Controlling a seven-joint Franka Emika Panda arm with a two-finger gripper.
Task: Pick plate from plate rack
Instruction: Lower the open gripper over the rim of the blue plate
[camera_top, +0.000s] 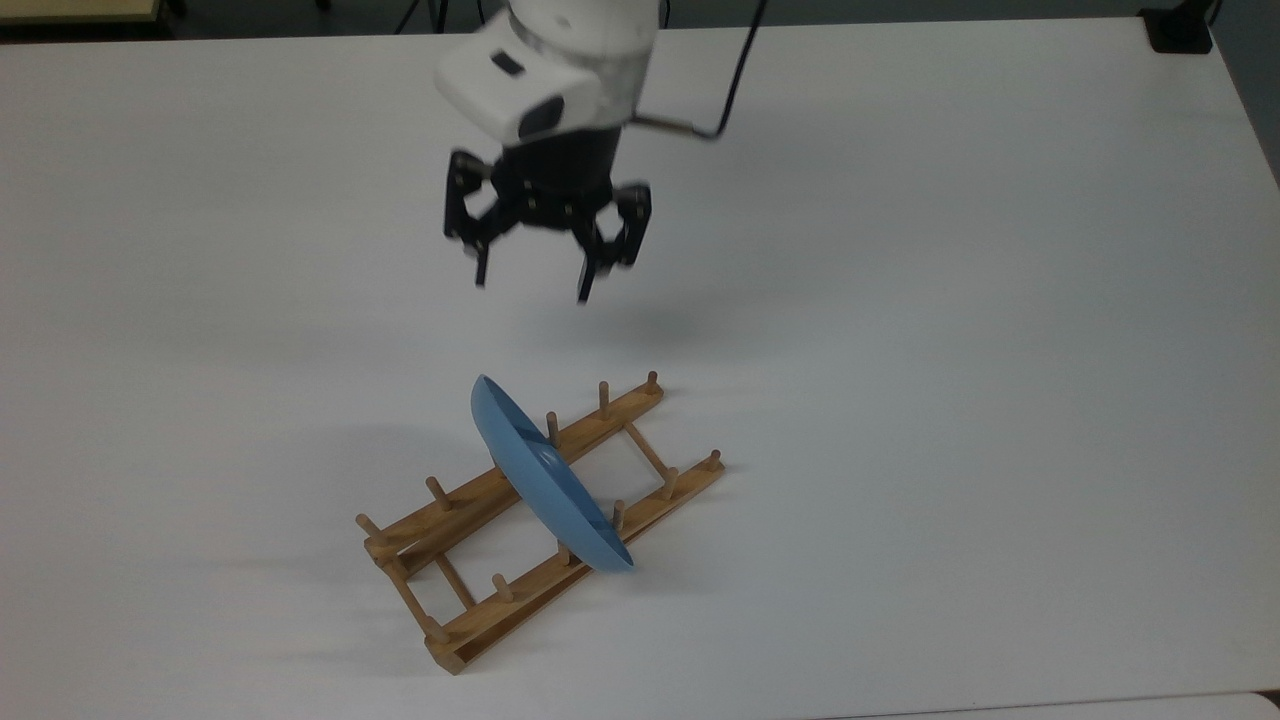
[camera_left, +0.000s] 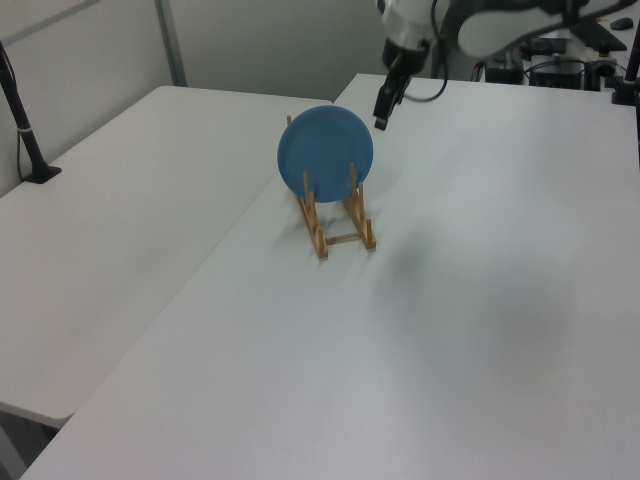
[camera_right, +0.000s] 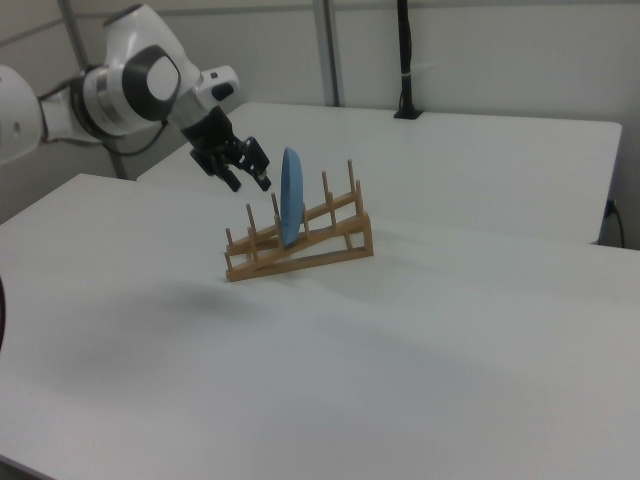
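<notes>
Top view: my gripper (camera_top: 532, 284) spread wide, holding nothing, hovering clear of plate (camera_top: 548, 484). Plate below and ahead of me, upright on edge between plate rack (camera_top: 470, 620) pegs. Risk: skewed descent clips rim, tips plate, drags rack.

Plate (camera_left: 325, 154) hides rack (camera_left: 340, 222) rear; arm (camera_top: 560, 60) cut off at top.

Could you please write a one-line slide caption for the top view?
Open gripper hovers above the blue plate standing upright in the wooden plate rack.
</notes>
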